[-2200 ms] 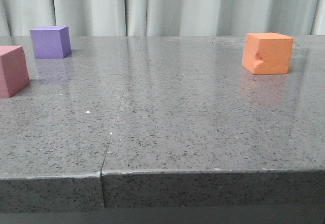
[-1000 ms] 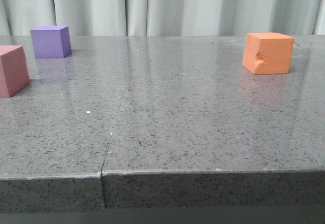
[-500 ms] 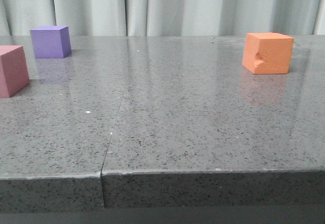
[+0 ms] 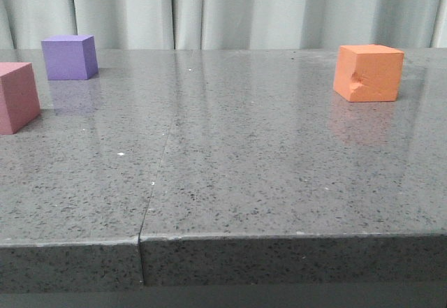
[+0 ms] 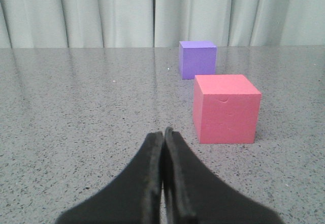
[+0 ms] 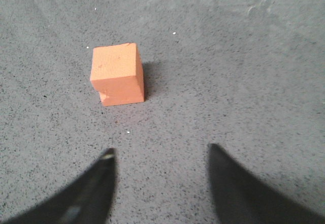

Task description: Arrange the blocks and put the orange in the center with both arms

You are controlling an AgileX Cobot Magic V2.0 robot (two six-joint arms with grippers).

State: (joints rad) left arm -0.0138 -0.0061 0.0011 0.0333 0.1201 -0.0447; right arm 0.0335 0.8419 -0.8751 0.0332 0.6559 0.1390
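On the table [image 4: 279, 168] in my front view, the orange cube [image 4: 368, 72] sits far right, its dented face turned toward the near left; the purple cube [image 4: 68, 57] sits far left, with the pink cube [image 4: 17, 97] nearer, at the left edge. From my left wrist, the left gripper [image 5: 163, 132] has its fingers pressed together, holding nothing, low over the table near the pink cube [image 5: 226, 108]. From my right wrist, the right gripper [image 6: 160, 155] hangs above the orange cube [image 6: 117, 74], fingers spread wide and holding nothing.

A grey, dark-speckled stone desk [image 4: 265, 175] fills most of the front view, its polished top giving soft reflections. A thin seam [image 4: 155, 182] is seen running from the far side to the near edge. Pale grey-green pleated curtains [image 4: 230, 8] close off the background.
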